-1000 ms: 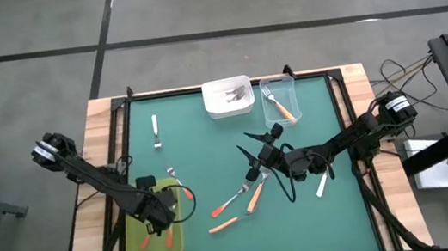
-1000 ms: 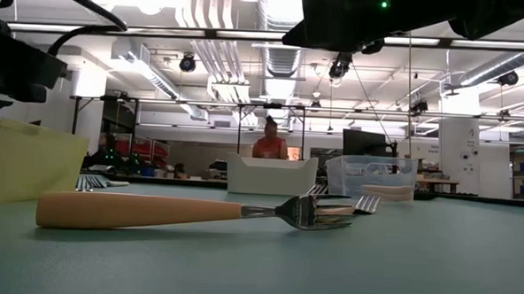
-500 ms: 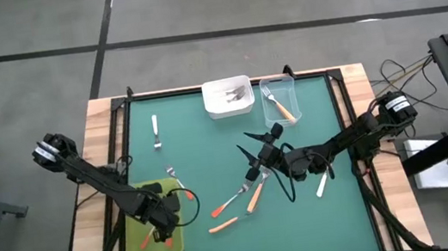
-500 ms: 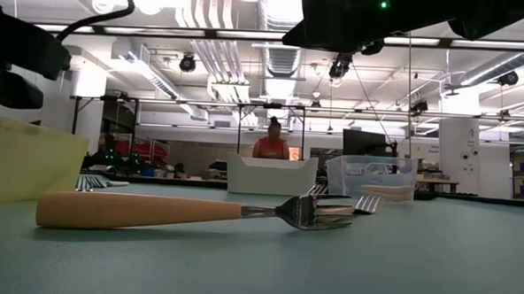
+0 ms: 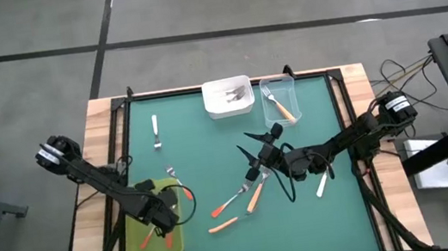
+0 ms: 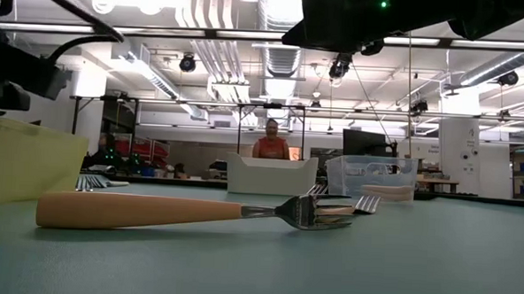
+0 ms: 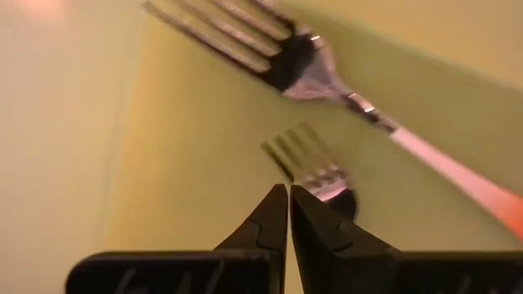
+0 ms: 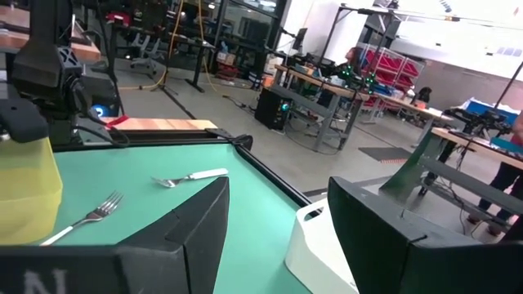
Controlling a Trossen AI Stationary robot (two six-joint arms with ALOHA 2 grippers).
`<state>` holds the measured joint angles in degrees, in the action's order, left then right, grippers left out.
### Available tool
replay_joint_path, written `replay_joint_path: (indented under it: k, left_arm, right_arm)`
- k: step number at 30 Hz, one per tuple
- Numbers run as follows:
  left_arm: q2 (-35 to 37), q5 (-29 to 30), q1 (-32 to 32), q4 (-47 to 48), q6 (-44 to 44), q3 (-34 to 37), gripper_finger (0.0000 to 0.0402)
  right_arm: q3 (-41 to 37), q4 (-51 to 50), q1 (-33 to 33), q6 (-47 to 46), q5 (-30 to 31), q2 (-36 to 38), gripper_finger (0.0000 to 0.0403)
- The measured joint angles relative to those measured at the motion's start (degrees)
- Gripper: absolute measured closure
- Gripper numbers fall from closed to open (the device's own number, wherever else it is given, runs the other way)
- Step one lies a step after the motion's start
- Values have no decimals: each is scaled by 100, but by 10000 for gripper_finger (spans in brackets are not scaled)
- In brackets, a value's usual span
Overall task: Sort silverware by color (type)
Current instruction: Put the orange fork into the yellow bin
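My left gripper [image 5: 166,224] [image 7: 288,196] is shut low inside the yellow-green tray [image 5: 141,249]. Just past its tips lies a fork's tines [image 7: 306,155], and a second fork [image 7: 343,90] with a red-orange handle lies beyond. My right gripper [image 5: 251,146] [image 8: 278,245] hangs open above the table's middle. Below and near it lie several forks: two with light orange handles [image 5: 255,195] [image 5: 232,201], a red-orange one [image 5: 222,225] and a white one [image 5: 322,184]. Another white fork [image 5: 155,132] lies far left, and a small one [image 5: 171,174] lies by the tray. My left gripper stands from above with its shut fingertips [image 7: 278,214] beside the neck of the nearer fork [image 7: 335,194] in the yellow-green tray. One finger hides that neck, and I cannot tell whether the fingers touch it. The fork lies flat on the tray floor.
A white tray [image 5: 228,96] and a clear tray [image 5: 280,101], both holding forks, stand at the far edge. In the low view a light orange fork [image 6: 153,211] lies across the foreground. A person [image 6: 271,146] stands in the room far behind.
My left gripper has shifted a little toward the table's near edge over the yellow-green tray.
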<state>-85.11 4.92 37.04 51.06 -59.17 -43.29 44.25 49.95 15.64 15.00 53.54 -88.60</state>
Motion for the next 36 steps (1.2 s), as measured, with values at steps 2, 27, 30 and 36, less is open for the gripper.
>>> replay_joint_path:
  k: [2,27,30,36]
  left_arm:
    - [4,-8,0,284,-50,-2,402]
    - [626,38,191,-979,301,205,402]
    - [626,38,192,-1124,82,366,401]
    - [626,49,192,-1099,-267,644,402]
  right_arm:
    - [0,0,0,-4,-12,0,202]
    - [0,44,-20,-2,-164,0,202]
    - [0,44,-20,4,-164,0,202]
    - [0,42,-31,17,-164,0,202]
